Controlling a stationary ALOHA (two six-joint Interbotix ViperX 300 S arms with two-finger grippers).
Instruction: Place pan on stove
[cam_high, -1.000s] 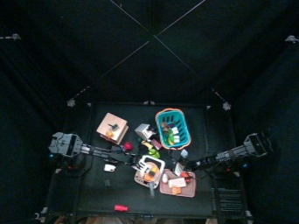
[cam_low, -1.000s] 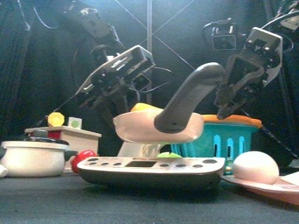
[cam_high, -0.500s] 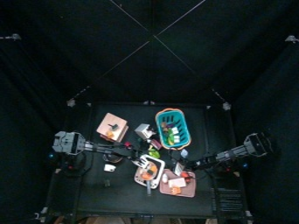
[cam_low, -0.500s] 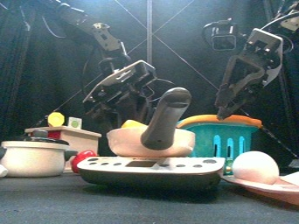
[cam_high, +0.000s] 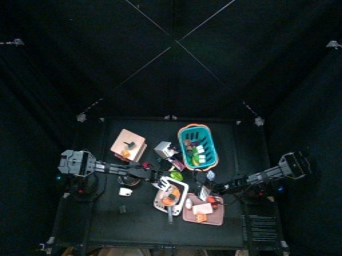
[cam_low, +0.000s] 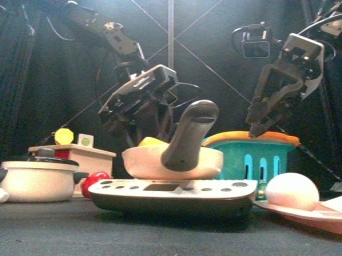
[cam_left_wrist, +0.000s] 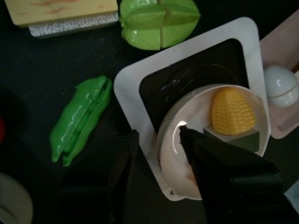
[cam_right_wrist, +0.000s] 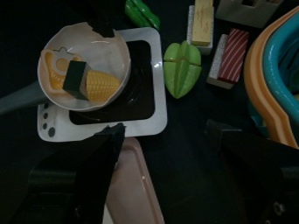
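Observation:
The pan (cam_low: 171, 160), small and round with a pale rim and a grey handle sticking up, sits on the white stove (cam_low: 174, 190) with a yellow corn cob inside. In the top view the pan (cam_high: 167, 194) and the stove (cam_high: 175, 184) are at the front middle. My left gripper (cam_low: 138, 97) is open and empty just above and behind the pan. The left wrist view shows the pan (cam_left_wrist: 179, 147) on the stove (cam_left_wrist: 142, 80) between my jaws. My right gripper (cam_low: 271, 100) hangs open and empty to the right. The right wrist view shows the pan (cam_right_wrist: 59, 42) and the stove (cam_right_wrist: 111, 129).
A teal basket (cam_low: 265, 156) stands behind the stove on the right. An egg (cam_low: 291, 190) lies on a pink board at the front right. A white pot (cam_low: 38, 180) stands at the left. A green pea pod (cam_left_wrist: 76, 118) lies beside the stove.
The pan has come down from a tilted, raised hold and now rests level on the stove. My left gripper has let it go and drawn back slightly. The right arm has barely moved.

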